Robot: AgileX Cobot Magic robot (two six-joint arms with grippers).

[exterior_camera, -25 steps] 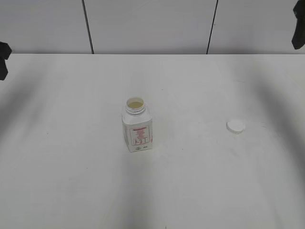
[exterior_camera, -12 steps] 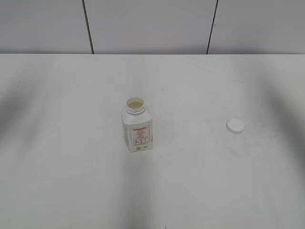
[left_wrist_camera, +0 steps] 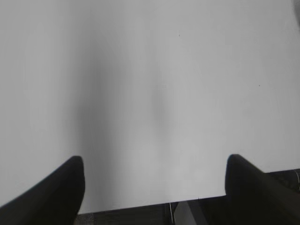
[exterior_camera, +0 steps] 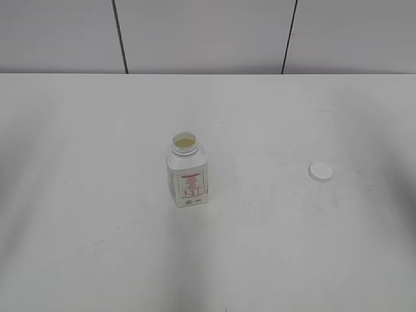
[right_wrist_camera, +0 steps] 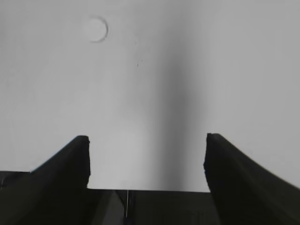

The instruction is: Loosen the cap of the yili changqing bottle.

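Since the cap lies off the bottle altogether, the loosening looks to me already done and more, with nothing visibly left except perhaps for the arms to park. Largest in sight is the white table [exterior_camera: 97, 260], bare but for two things, with soft shadows at its left and right edges in the exterior view. Neither arm shows in that view. The left hand [left_wrist_camera: 154, 187] appears only in its own wrist view, its two dark fingers spread wide apart with nothing between them, above plain table near the front edge. The right hand [right_wrist_camera: 147, 164] is likewise spread and empty in its wrist view, fingers well apart over table near the edge. The bottle [exterior_camera: 187, 174] stands upright near the middle of the table, a little left of centre, label with red print facing the camera, its neck open and a pale yellowish surface showing inside the mouth. The cap [exterior_camera: 320, 171] lies flat on the table well to the right of the bottle, apart from it and touching nothing else; the right wrist view shows it as a faint round shape [right_wrist_camera: 97, 29] far ahead of that hand. Whether the cap lies top-up or thread-up I cannot tell.
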